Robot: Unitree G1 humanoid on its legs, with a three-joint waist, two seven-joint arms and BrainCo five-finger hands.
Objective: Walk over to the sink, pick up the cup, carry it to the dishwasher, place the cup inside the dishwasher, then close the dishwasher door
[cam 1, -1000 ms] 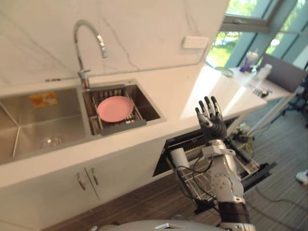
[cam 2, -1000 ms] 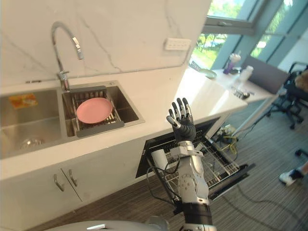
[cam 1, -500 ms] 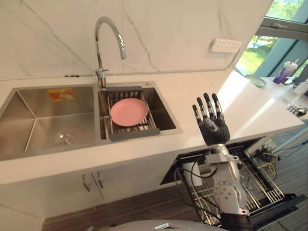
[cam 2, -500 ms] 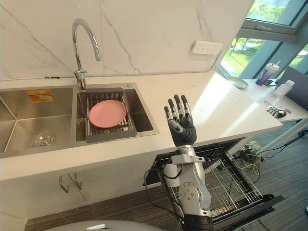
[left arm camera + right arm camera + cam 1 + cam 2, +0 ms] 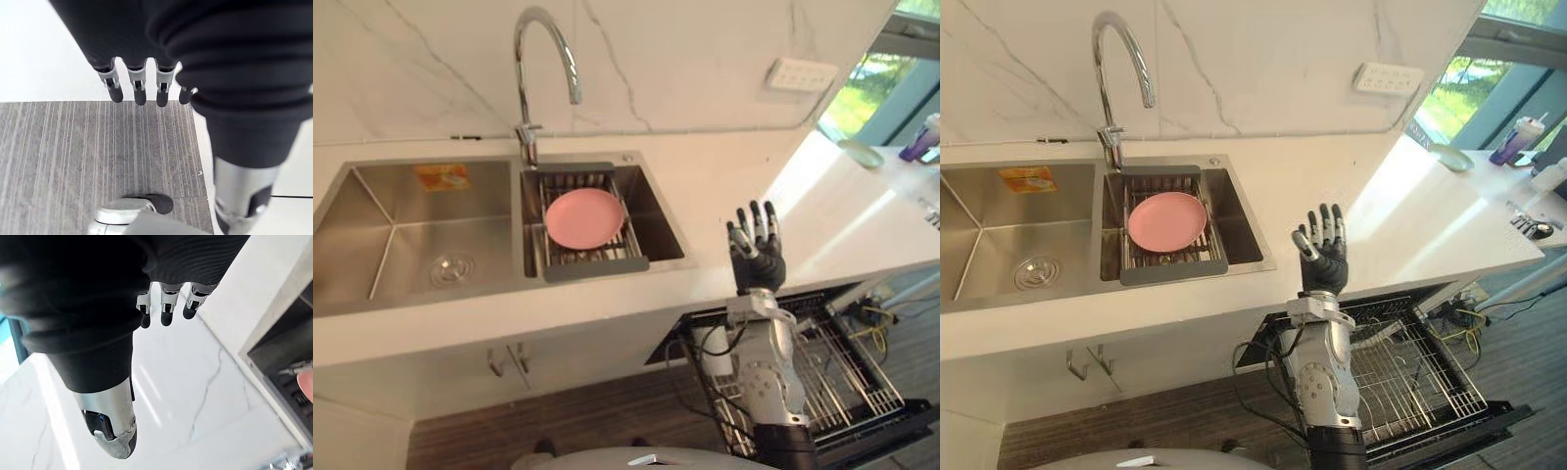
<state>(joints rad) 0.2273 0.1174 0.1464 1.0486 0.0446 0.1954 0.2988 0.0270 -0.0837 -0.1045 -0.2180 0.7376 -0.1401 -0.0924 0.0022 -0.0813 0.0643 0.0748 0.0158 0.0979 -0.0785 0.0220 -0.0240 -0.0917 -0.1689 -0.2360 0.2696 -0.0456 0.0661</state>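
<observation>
Counter (image 5: 724, 191): white, sink (image 5: 372, 211) set in.
Dishwasher (image 5: 850, 374): door lowered, rack pulled out.
Right hand (image 5: 757, 262): raised at counter edge, fingers straight, nothing held.
Left hand (image 5: 139, 92): fingers straight, nothing held.
Pink plate (image 5: 584, 217): laid on the right basin's rack.
Cup (image 5: 713, 352): white, seen in dishwasher rack behind right forearm.

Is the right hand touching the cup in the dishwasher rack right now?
Apart. In the left eye view the right hand is raised, fingers straight, holding nothing; the white cup stands in the dishwasher rack well below it.
</observation>
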